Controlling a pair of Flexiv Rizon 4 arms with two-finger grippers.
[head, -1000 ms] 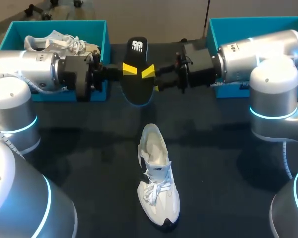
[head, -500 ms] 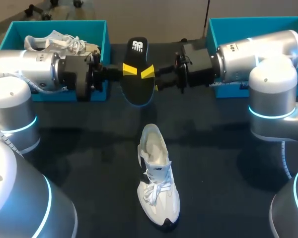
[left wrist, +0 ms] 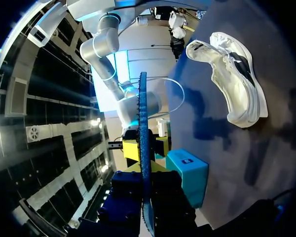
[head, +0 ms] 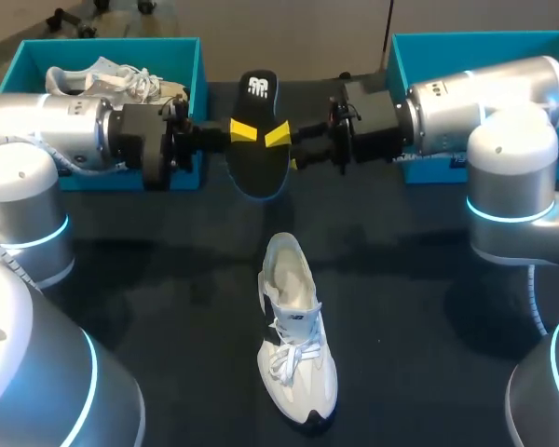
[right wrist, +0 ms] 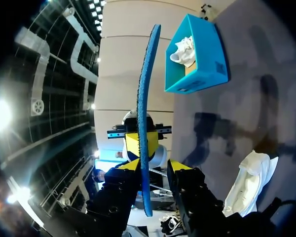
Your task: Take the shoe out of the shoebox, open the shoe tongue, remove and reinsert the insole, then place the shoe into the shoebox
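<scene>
So the shoe [head: 293,345] is out on the table [head: 429,307] (tongue looks open), below both jaws. The insole [head: 256,158] is out, pinched edge-on in the left gripper [left wrist: 147,190]. The right gripper [right wrist: 155,168] is parted around it, one finger clear. Reinserting and boxing are left, I reckon.

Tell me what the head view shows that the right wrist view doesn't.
Head view only: the insole's broad black face, the second box at the right, and the loose shoe whole, laces included. Right wrist view only: the insole edge-on, with a gap between it and one finger of the right gripper. Shared: the insole raised between the right gripper and the left gripper, the loose shoe on the table, and the left box with another shoe inside.
</scene>
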